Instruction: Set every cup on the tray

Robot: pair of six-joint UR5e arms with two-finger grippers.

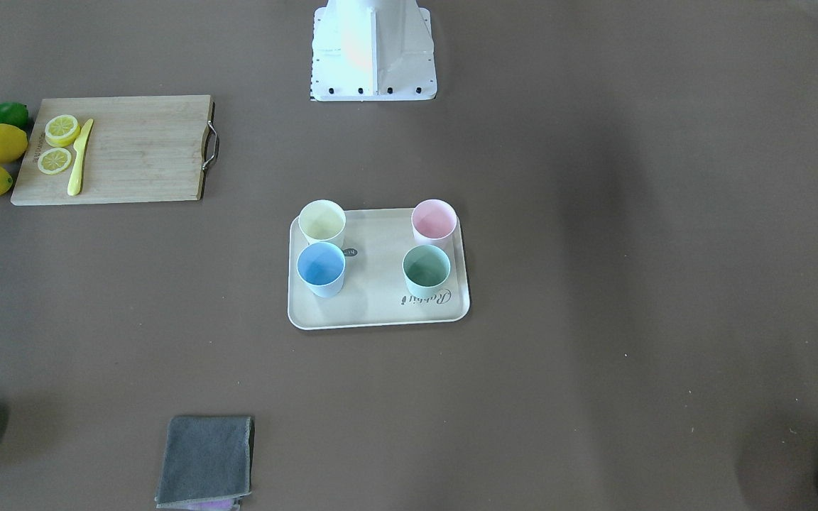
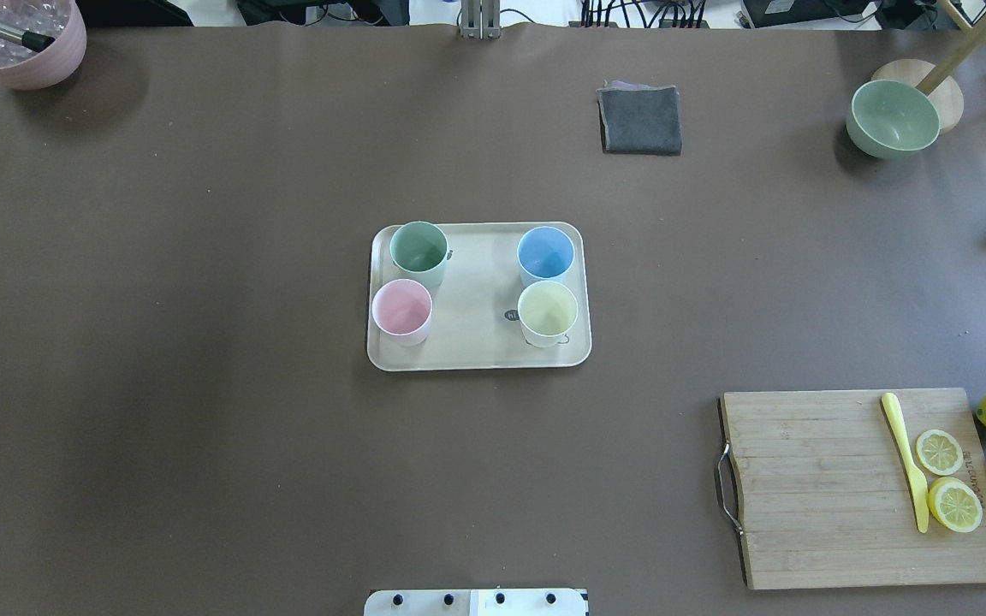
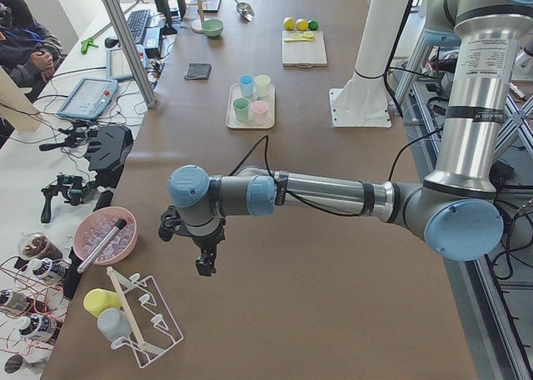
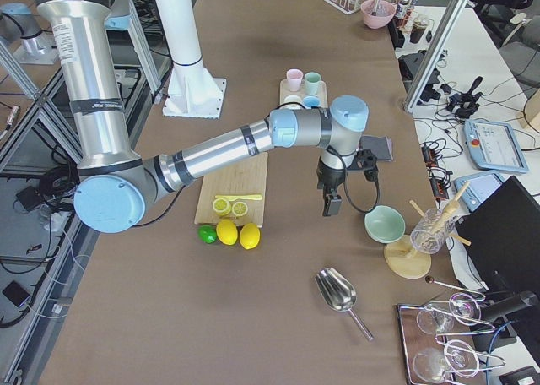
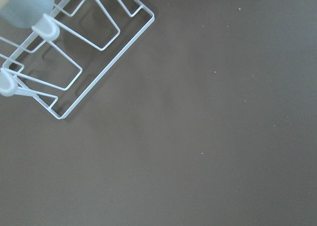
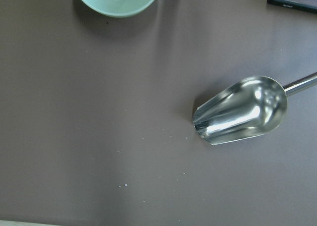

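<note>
The cream tray (image 2: pixel 476 291) lies at the table's middle. All four cups stand upright on it: mint green (image 2: pixel 418 248), light blue (image 2: pixel 545 253), light pink (image 2: pixel 401 308) and pale yellow (image 2: pixel 548 310). The front view shows the same tray (image 1: pixel 373 284). My left gripper (image 3: pixel 204 263) hangs over the table's left end, far from the tray; I cannot tell whether it is open or shut. My right gripper (image 4: pixel 331 206) hangs over the right end near the green bowl (image 4: pixel 385 224); I cannot tell its state either. Neither shows in the overhead or front view.
A wooden cutting board (image 2: pixel 810 488) with lemon slices and a yellow knife lies near right, with lemons beside it. A grey cloth (image 2: pixel 640 120), green bowl (image 2: pixel 893 115) and mauve pot (image 2: pixel 18 43) sit at the far edge. A metal scoop (image 6: pixel 242 109) and a wire rack (image 5: pixel 64 62) lie under the wrists.
</note>
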